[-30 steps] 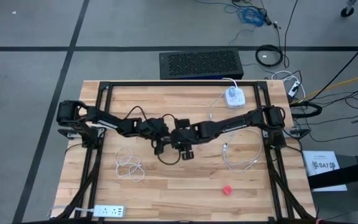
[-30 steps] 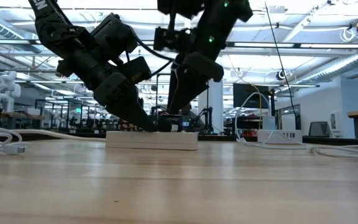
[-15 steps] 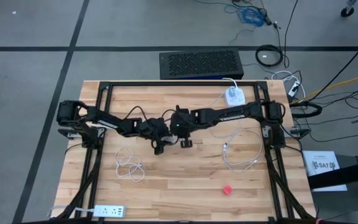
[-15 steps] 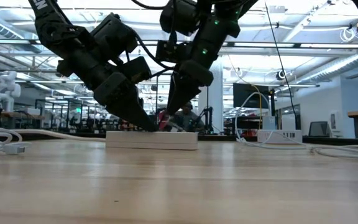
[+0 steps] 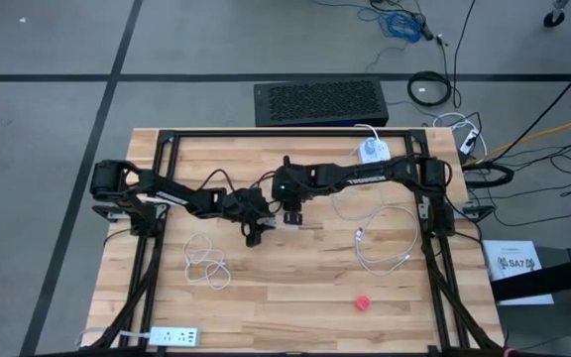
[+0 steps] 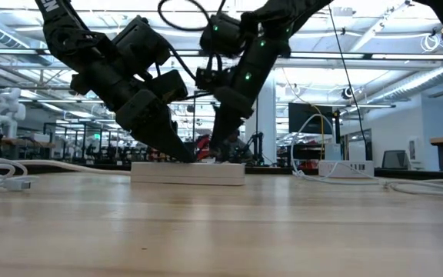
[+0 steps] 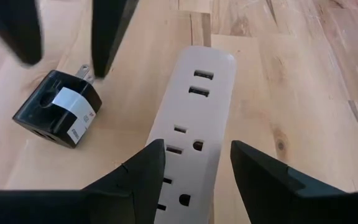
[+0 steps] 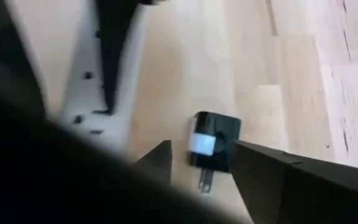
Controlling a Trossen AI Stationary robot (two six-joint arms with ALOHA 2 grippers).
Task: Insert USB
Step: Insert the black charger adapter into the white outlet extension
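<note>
Black USB charger block [image 7: 57, 107] lies on its side on the table [image 7: 278, 74], just beside the white power strip [image 7: 191, 124], prongs exposed. Likely light, rigid, smooth; grip the flat sides. Right claw [image 8: 197, 163] open above it. Left claw [image 7: 191, 168] straddles the strip, part open.

Even, bright overhead light falls on the bench [image 5: 266, 288] in the high view, with only soft, faint shadows. In the low view, ceiling strip lights [image 6: 375, 46] glare white, leaving both arms as dark silhouettes; the near bench surface is soft. The right wrist view is heavily blurred, the adapter [image 8: 213, 146] between its fingers smeared. The left wrist view is sharper, its own fingers [image 7: 135, 180] dark and slightly soft.
</note>
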